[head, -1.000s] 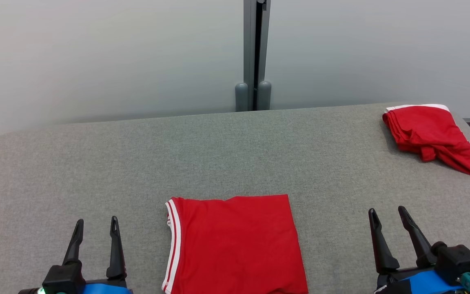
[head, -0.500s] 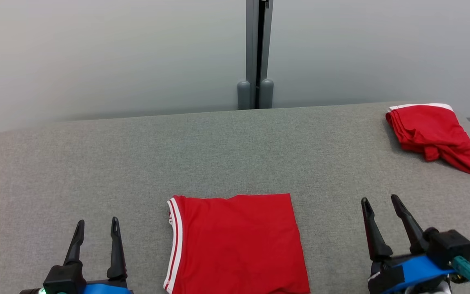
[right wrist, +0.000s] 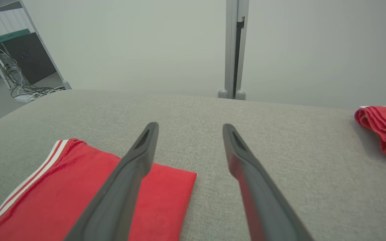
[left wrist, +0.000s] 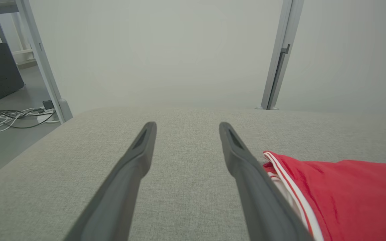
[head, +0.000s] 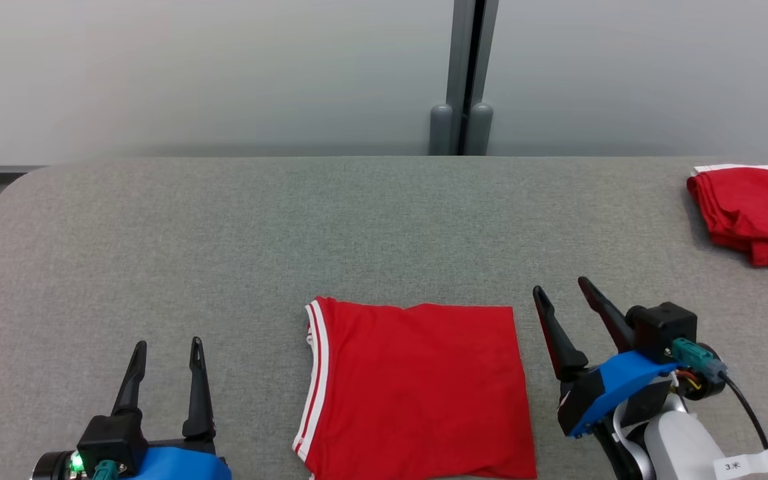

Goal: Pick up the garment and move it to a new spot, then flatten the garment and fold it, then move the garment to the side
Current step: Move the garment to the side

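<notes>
A folded red garment point(head: 417, 390) with white stripes along its left edge lies flat near the front of the grey table point(head: 257, 233). The same garment point(left wrist: 340, 197) is at the lower right of the left wrist view, and the garment point(right wrist: 79, 197) sits lower left in the right wrist view. My left gripper point(head: 167, 347) is open, left of the garment and apart from it, with nothing between its fingers. Open too, my right gripper point(head: 561, 287) hovers just beyond the garment's right edge, tilted left and empty.
A second red garment point(head: 757, 217), crumpled, lies at the table's far right edge; it also shows as the crumpled garment point(right wrist: 385, 129). A grey post point(head: 464, 73) stands behind the table against a pale wall. Cables point(left wrist: 8, 117) lie on the floor to the left.
The head camera has swung, shifting the whole scene rightward. My right gripper has moved in toward the folded garment's right edge. The left gripper has held its place.
</notes>
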Tool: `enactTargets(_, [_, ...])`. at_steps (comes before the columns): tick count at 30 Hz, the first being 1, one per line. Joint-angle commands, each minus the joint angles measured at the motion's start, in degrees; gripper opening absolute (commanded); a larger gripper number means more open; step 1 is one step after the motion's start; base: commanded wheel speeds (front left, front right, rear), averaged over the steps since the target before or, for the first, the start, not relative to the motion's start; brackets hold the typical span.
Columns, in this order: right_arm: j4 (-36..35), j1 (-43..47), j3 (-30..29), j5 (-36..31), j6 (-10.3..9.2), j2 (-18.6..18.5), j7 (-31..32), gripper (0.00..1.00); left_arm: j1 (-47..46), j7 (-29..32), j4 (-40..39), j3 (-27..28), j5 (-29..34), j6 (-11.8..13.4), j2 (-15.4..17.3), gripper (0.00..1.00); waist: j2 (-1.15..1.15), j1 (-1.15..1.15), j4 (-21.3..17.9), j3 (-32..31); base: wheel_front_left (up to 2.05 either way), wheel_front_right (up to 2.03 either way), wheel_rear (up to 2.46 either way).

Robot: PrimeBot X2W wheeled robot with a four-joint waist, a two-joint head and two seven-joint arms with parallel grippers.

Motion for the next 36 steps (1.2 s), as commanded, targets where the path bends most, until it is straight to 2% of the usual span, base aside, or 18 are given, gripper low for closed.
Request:
enactTargets(1, [0.95,-0.71,0.29,0.21,0.03,-0.09,0.19,1.0,-0.97,-0.23,0.12,-0.18,-0.01,-0.13,0.01,1.0,0.0,-0.01,0.94,0.87,0.0,0.0,0.0])
enactTargets(8, [8.71,-0.54,1.79,1.74,0.03,0.47,1.01,1.0,-1.91,-0.24,0.13,-0.4,0.0,-0.16,-0.15,1.0,0.0,-0.01,2.95,2.72,0.0,0.0,0.0])
enactTargets(16, [15.75,0.15,2.75,4.27,0.03,1.11,-0.93,1.0,-2.75,-0.24,-0.28,-0.48,-0.16,-0.13,-0.34,1.0,0.0,-0.01,3.66,3.93,0.0,0.0,0.0])
enactTargets(20, [18.59,0.74,3.63,7.92,0.03,1.32,-0.91,1.0,-3.05,-0.25,-0.17,-0.71,-0.17,-0.08,-0.49,1.0,0.0,-0.01,3.74,4.35,0.0,0.0,0.0])
enactTargets(30, [23.35,-0.4,11.11,15.76,0.04,1.72,-1.11,1.0,-4.18,-0.25,0.72,-0.77,-0.23,-0.5,-0.62,1.0,0.0,-0.01,3.84,5.0,0.0,0.0,0.0])
enactTargets(31, [23.78,-0.8,11.76,16.09,0.05,1.74,-1.36,0.58,-4.27,-0.25,0.84,-0.75,-0.18,-0.58,-0.63,1.0,0.0,-0.01,3.9,4.99,0.0,0.0,0.0])
enactTargets(32, [24.19,-1.3,12.11,16.03,0.05,1.72,-1.96,0.36,-4.37,-0.25,0.94,-0.7,-0.16,-0.65,-0.65,1.0,0.0,-0.01,3.95,4.96,0.0,0.0,0.0])
enactTargets(33, [24.76,-1.76,12.38,15.78,0.05,1.7,-2.37,0.0,-4.46,-0.25,1.02,-0.66,-0.16,-0.7,-0.67,1.0,0.0,-0.01,3.98,4.92,0.0,0.0,0.0])
enactTargets(36, [26.4,-3.48,12.25,13.63,0.03,1.6,-4.56,0.0,-4.5,-0.25,1.09,-0.53,-0.24,-0.74,-0.77,1.0,0.0,-0.01,4.0,4.79,0.0,0.0,0.0])
